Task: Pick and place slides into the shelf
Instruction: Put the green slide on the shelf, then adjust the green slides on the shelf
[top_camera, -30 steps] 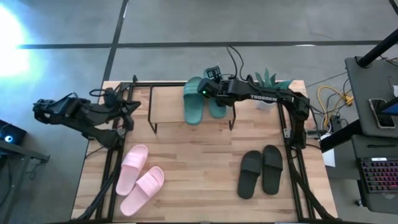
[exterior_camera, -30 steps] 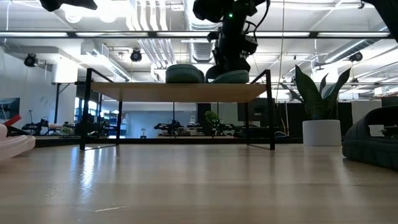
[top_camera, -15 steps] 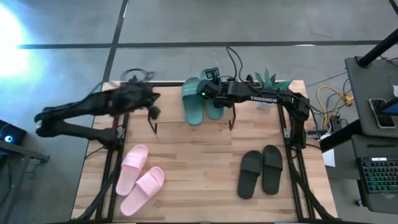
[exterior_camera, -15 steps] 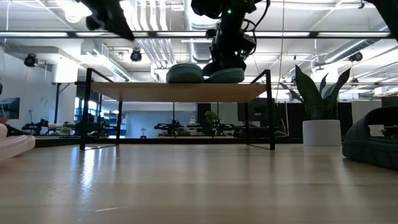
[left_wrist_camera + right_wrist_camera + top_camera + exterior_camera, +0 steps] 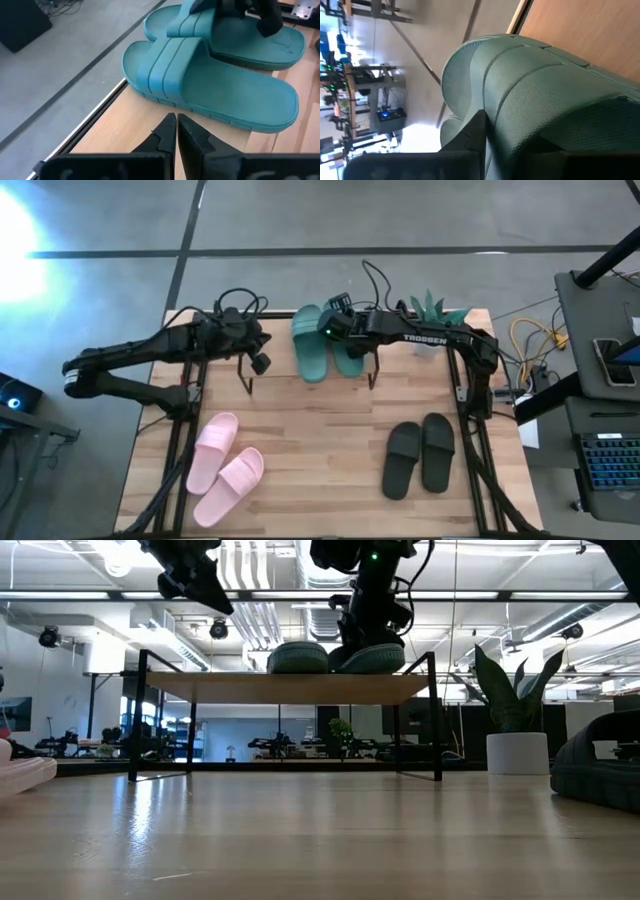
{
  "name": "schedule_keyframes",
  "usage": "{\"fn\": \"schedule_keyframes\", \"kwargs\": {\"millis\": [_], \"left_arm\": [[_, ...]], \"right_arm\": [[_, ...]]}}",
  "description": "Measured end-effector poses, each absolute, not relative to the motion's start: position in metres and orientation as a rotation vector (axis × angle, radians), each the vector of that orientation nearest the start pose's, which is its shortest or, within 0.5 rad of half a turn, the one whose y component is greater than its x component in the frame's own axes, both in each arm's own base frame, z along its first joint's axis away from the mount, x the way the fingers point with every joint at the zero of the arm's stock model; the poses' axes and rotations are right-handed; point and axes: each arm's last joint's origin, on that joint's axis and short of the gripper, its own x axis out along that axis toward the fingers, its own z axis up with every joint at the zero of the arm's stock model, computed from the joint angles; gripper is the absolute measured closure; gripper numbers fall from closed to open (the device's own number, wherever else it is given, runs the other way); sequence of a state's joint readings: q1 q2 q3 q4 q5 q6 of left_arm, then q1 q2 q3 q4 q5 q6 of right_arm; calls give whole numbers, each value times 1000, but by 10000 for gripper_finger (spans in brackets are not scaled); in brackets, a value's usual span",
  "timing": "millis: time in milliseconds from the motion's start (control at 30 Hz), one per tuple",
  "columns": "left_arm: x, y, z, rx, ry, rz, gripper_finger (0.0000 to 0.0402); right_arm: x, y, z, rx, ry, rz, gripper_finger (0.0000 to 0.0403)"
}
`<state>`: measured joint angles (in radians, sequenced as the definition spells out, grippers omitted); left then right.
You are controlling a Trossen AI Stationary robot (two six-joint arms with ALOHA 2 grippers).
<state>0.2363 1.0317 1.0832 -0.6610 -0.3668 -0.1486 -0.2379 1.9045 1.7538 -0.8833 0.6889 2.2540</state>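
Observation:
Both dark green slides lie side by side on the shelf's wooden top board: the left one and the right one. My right gripper stands over the right slide, shut on it. My left gripper hovers above the shelf's left part, shut, pointing at the green pair and touching nothing. The pink pair lies on the table near left, the black pair near right. My right gripper holds the right green slide by its wide strap, at the toe end toward the table's far edge. One finger lies against the strap's side; the other is hidden by the slide. It comes from above, slanting. The sole rests on the shelf board.
A potted plant stands at the table's far right corner, beside the shelf. Bare shelf board lies left of the green pair. The black metal arm frames run along both table sides. Open tabletop lies between the pink and black pairs.
My left arm has swung from over the table's left side toward the right and now reaches over the shelf's left part. My right gripper has stayed on the right green slide, which has shifted only slightly on the board.

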Motion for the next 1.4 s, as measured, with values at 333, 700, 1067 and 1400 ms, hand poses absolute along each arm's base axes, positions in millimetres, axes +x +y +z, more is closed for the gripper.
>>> {"fn": "schedule_keyframes", "kwargs": {"millis": [333, 700, 1067, 1400], "left_arm": [[190, 53, 353, -165, 540, 528, 400], [190, 53, 352, -165, 545, 521, 400], [195, 54, 346, -163, 573, 521, 400], [198, 55, 349, -155, 535, 516, 400]], "right_arm": [[386, -119, 297, 1615, -263, -1497, 337], [384, -114, 304, 1561, -65, -1431, 311], [371, -103, 336, 1527, 9, -1353, 291], [365, -92, 335, 1593, 377, -1216, 286]]}}
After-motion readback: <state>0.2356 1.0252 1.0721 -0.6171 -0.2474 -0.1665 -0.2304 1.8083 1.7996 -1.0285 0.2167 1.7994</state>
